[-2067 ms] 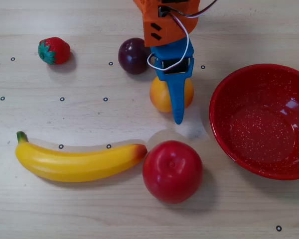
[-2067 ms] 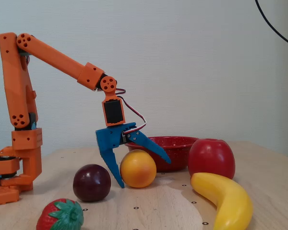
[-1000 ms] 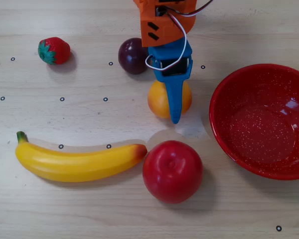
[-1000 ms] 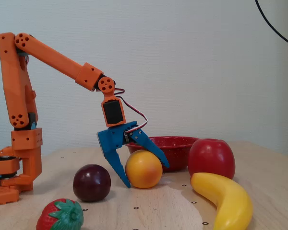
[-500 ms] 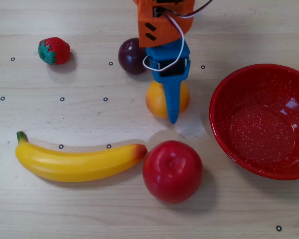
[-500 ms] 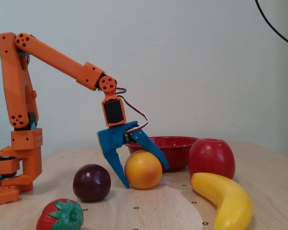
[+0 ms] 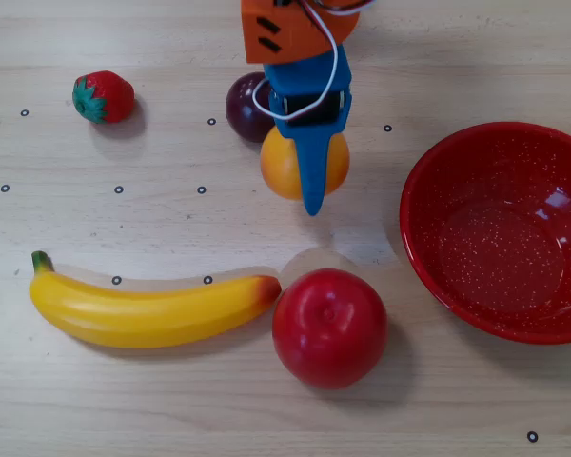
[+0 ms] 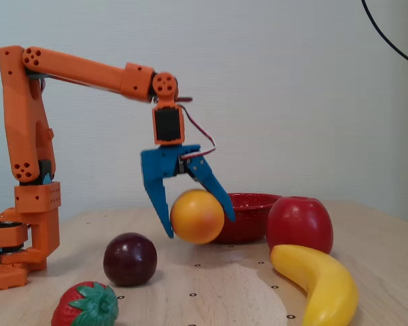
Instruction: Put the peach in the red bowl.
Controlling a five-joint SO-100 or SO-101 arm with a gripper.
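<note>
The yellow-orange peach (image 8: 196,216) hangs clear of the table between the blue fingers of my gripper (image 8: 197,227), which is shut on it. From above, the peach (image 7: 284,168) shows under the blue finger, just right of the plum, with the gripper (image 7: 311,190) over it. The red bowl (image 7: 500,228) sits empty at the right edge of the overhead view; in the fixed view the red bowl (image 8: 255,212) lies behind the peach, partly hidden by the apple.
A dark purple plum (image 7: 246,107) lies beside the peach, a strawberry (image 7: 102,97) at far left. A banana (image 7: 147,309) and a large red apple (image 7: 329,327) lie along the front. The orange arm base (image 8: 20,224) stands at the fixed view's left.
The gripper has closed on the peach and lifted it off the table, drifting left and back toward the plum in the overhead view. The arm's forearm has risen.
</note>
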